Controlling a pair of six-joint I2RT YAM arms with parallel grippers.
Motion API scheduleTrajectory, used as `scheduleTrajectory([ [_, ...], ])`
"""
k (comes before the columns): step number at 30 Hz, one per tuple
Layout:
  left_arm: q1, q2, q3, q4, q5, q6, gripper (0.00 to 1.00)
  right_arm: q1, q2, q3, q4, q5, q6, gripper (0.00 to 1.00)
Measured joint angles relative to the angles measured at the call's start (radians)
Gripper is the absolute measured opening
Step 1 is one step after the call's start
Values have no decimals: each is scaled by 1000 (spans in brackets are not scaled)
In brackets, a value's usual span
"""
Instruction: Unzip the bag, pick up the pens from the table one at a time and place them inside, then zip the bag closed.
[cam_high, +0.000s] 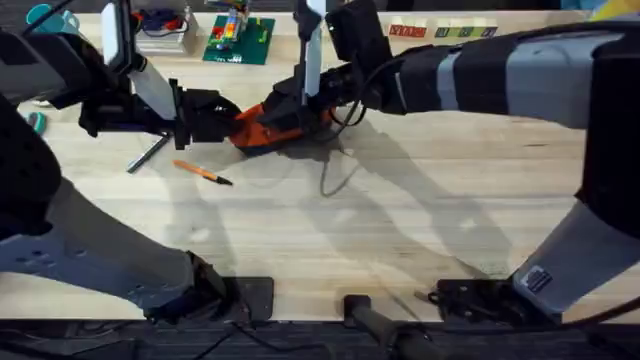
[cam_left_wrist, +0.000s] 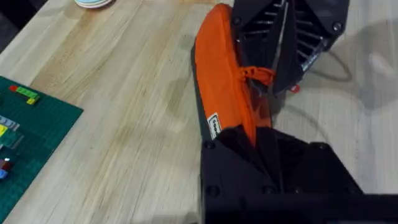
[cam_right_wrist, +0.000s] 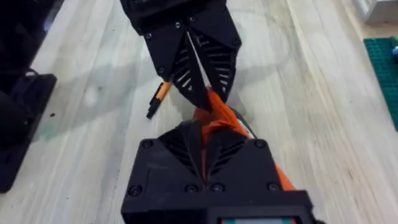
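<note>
Near edge of the table (cam_high: 400, 250): bare planks, with both arm bases at that edge. Grain runs clearly across the wood.

Toward the middle, left of centre: orange pen (cam_high: 202, 172) lies flat, dark tip pointing to the right and slightly toward the near edge. Just beyond it, toward the left edge, dark pen (cam_high: 147, 153) lies at a slant, well clear of the orange one. Neither pen is touched by a gripper.

Farther back, around mid-table in the far half: the bag (cam_high: 272, 128) is held up above the wood, orange side up, dark underside showing along its lower edge. Both grippers meet here, the left at one end, the right partway along the zip.

Left gripper (cam_high: 222, 117) comes in from the left edge side. In the left wrist view, left gripper (cam_left_wrist: 255, 140) has its black fingers pinched together on the near end of the bag (cam_left_wrist: 221, 68), fabric bunched between them.

Right gripper (cam_high: 290, 98) reaches across from the right. In the right wrist view, right gripper (cam_right_wrist: 208, 134) is closed at the zip partway along the bag; whether it has the zip pull or only cloth, cannot tell. The orange cord pull (cam_left_wrist: 255, 73) shows against the right gripper's fingers in the left wrist view.

Far edge: green building-block plate (cam_high: 238, 40) with small bricks, and a stack of items (cam_high: 162, 30) to its left.
</note>
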Motion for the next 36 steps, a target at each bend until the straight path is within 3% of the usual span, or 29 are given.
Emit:
scheduleTrajectory([
  [30, 14, 0, 5, -1, -8, 0, 41, 66, 1, 0, 71, 78, -40, 31],
  [36, 15, 0, 5, -1, -8, 0, 41, 71, 1, 0, 74, 78, 30, 31],
])
